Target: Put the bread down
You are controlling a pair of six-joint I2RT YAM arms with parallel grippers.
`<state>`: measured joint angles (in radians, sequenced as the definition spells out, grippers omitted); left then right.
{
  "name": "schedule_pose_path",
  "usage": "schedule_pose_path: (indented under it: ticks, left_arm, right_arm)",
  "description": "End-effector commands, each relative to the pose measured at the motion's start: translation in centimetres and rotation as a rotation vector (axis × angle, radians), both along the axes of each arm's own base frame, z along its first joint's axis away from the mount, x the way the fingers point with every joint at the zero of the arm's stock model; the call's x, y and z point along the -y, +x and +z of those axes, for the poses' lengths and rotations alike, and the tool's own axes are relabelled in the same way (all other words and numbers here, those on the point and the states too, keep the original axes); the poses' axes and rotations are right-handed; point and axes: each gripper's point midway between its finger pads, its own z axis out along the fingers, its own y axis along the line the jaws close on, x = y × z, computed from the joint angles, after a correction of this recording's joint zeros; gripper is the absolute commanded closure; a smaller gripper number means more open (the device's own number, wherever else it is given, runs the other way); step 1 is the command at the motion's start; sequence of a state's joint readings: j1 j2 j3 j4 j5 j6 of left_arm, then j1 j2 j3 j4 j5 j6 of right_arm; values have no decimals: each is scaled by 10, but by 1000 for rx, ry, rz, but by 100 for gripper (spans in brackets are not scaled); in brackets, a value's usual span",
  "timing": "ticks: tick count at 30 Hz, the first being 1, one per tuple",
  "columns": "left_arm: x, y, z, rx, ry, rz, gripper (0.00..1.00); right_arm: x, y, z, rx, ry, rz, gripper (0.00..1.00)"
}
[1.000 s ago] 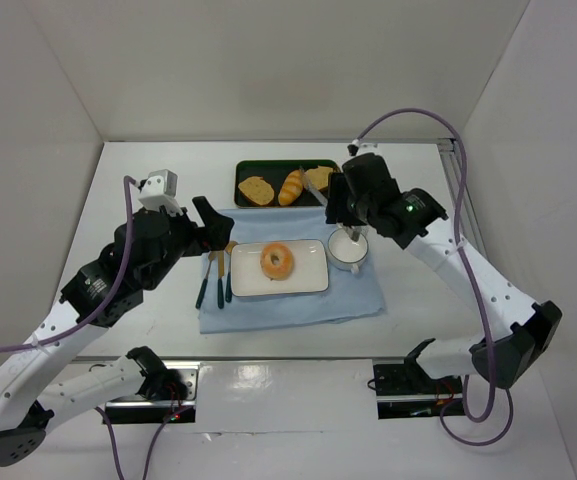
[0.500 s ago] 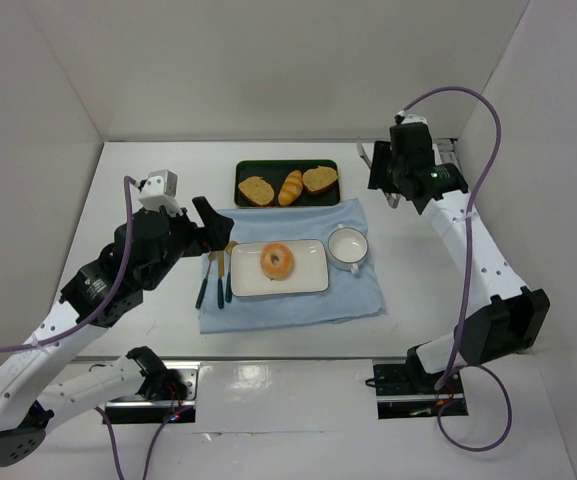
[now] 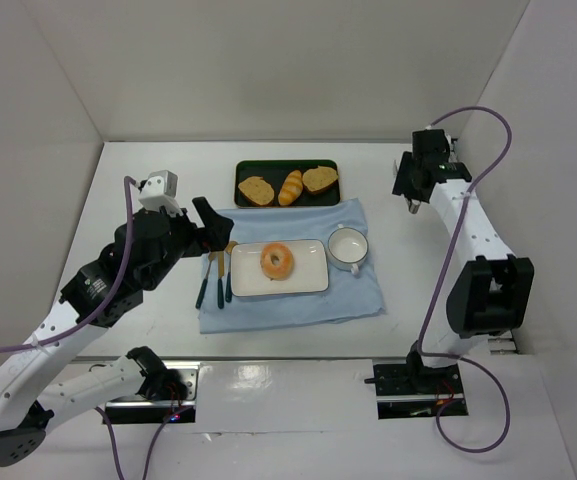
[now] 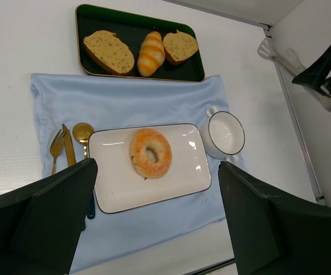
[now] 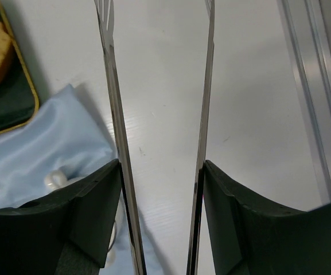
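The bread (image 3: 276,260) is a golden-brown ring lying flat in the middle of a white rectangular plate (image 3: 308,281). It also shows in the left wrist view (image 4: 150,153) on the plate (image 4: 113,192). My left gripper (image 3: 213,224) is open and empty, hovering left of the plate above the cutlery; in its own view (image 4: 156,172) the bread lies between its spread fingers, well below. My right gripper (image 3: 414,186) is far right near the wall, away from the plate. It (image 5: 161,166) grips metal tongs (image 5: 112,86) with their arms spread and nothing between them.
A white cup (image 3: 348,246) stands right of the plate on a blue cloth (image 3: 298,306). A dark green tray (image 3: 243,168) behind holds two toast slices and a golden roll (image 3: 290,186). Gold cutlery (image 3: 216,276) lies left of the plate. A metal rail (image 5: 308,86) runs along the right wall.
My right arm has swung from over the cup to the far right back corner, carrying the tongs. The bread, the plate and my left arm have not moved.
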<state>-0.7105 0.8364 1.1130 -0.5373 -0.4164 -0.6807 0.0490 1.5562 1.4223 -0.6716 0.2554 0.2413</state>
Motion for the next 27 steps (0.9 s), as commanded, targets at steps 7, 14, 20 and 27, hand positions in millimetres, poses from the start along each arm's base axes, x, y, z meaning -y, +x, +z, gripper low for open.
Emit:
schedule_pose_path:
  ticks: [7,14,20,27]
  left_arm:
    - [-1,3,11,35,9,5,0]
    - [0,4,13,41,3,5,0]
    - [-5,5,17,53,8,21,0]
    - [-3,8,20,62,10,18,0]
  right_arm:
    - [18,16,-49,-73,32,-56,37]
    - [20,24,-79,-170,39,-60,37]
    - [15,14,-97,-252,60,-45,38]
    - [9,-4,-117,-309,50,-34,38]
